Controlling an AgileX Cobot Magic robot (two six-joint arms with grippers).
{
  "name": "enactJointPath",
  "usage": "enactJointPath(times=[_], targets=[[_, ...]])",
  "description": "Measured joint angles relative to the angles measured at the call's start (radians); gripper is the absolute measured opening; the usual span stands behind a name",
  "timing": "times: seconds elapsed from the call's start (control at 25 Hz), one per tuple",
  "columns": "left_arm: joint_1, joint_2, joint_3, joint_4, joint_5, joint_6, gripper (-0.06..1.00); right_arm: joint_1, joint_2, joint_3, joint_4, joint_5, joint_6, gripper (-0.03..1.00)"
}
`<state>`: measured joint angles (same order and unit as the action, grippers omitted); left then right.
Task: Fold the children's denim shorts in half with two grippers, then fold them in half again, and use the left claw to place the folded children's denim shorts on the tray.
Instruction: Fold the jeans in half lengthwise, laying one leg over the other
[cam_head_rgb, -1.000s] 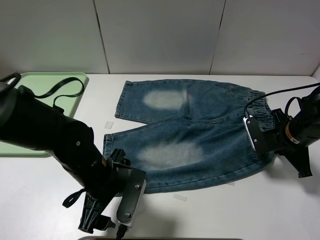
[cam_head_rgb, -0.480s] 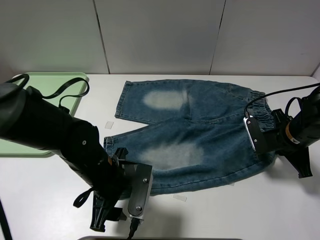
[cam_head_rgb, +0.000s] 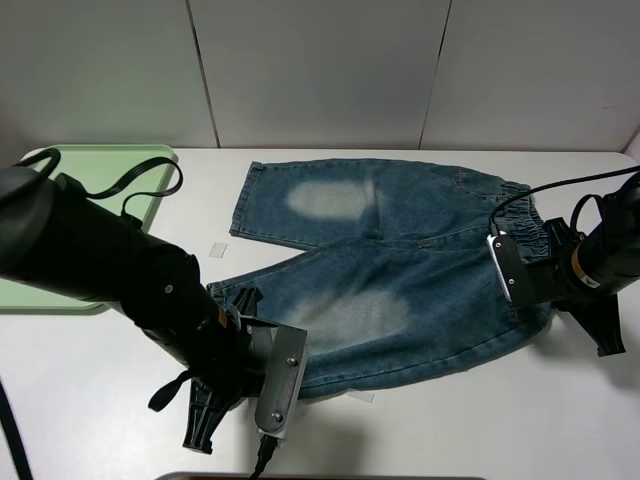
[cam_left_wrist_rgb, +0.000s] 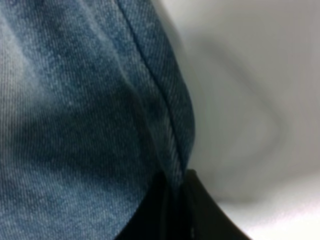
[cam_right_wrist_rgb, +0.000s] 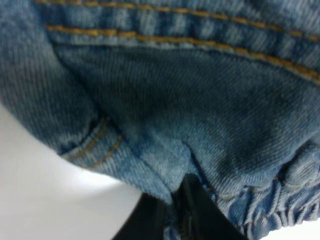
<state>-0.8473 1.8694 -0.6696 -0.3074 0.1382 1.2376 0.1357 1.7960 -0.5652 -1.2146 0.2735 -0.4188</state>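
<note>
Two hands: black pincer left hand (cam_left_wrist_rgb: 173, 200) clenched on near leg hem; right hand (cam_right_wrist_rgb: 181, 205) clenched on waistband.
Shorts: washed blue denim shorts (cam_head_rgb: 400, 240) spread on white desk (cam_head_rgb: 450, 420).
Progress: nothing folded yet; pale green plastic tray (cam_head_rgb: 75, 160) far left awaits.

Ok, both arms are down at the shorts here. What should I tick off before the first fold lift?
1. Left gripper shut on the near leg's edge of the children's denim shorts: ok.
2. Right gripper shut on the shorts beside the elastic waistband: ok.
3. Both fabric layers caught in each grip: cannot tell.
4. Shorts spread flat on the table, far leg uncovered: ok.
5. Tray ready to take the shorts later: cannot tell, the left arm hides part of it.
</note>
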Motion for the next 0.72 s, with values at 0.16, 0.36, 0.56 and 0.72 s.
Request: enactJointPath(times=[0.16, 0.36, 0.56, 0.72], targets=[[0.0, -0.024, 0.007, 0.015, -0.021, -0.012, 0.01, 0.0, -0.012, 0.0, 0.0, 0.003, 0.0, 0.0], [0.001, -0.093, 0.02, 0.057, -0.042, -0.027, 0.0, 0.0, -0.078, -0.002, -0.007, 0.02, 0.005, 0.0], [0.04, -0.185, 0.021, 0.085, -0.102, -0.028, 0.0, 0.0, -0.125, -0.057, -0.007, 0.06, 0.099, 0.0], [0.164, -0.213, 0.021, 0.085, -0.138, -0.028, 0.0, 0.0, -0.14, -0.128, -0.007, 0.073, 0.232, 0.0]])
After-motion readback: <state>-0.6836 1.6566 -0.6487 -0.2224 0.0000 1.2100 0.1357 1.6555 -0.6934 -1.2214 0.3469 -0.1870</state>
